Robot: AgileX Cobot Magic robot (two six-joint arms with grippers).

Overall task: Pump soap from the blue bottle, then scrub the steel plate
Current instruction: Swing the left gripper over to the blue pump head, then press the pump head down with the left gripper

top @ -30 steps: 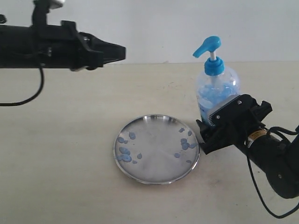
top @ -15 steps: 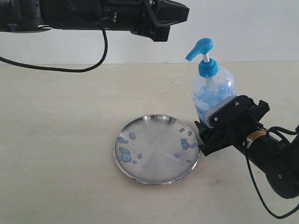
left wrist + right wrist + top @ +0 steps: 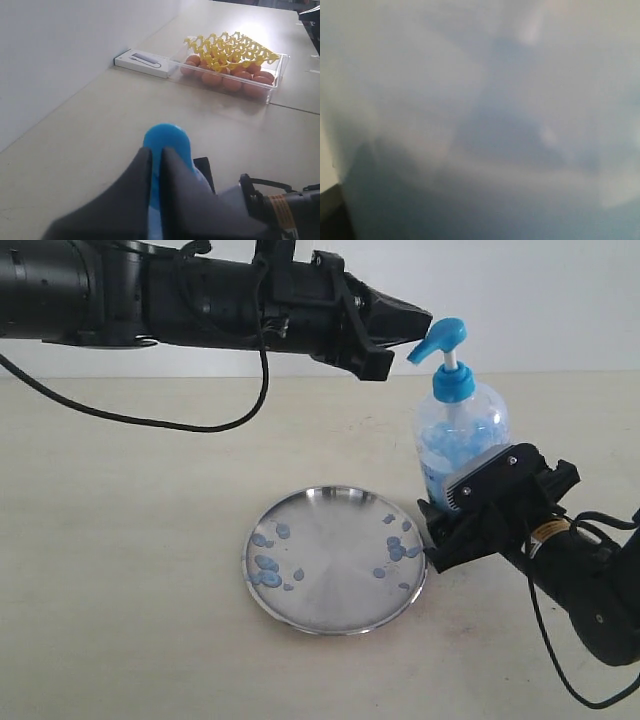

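Left gripper (image 3: 418, 326) has advanced, tip just beside blue bottle (image 3: 462, 435) pump.

Blurred blue bottle (image 3: 485, 125) wall pressed close, pale blue-grey haze, dark patch (image 3: 330, 215) in one corner

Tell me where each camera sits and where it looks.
Exterior: off the arms, facing the table; left arm, right arm, steel plate, blue bottle.
Left wrist: on the left arm, looking over the left gripper onto the pump head.
Right wrist: tight against the bottle, blurred; no arm discernible.
Exterior and left wrist share the pump head.
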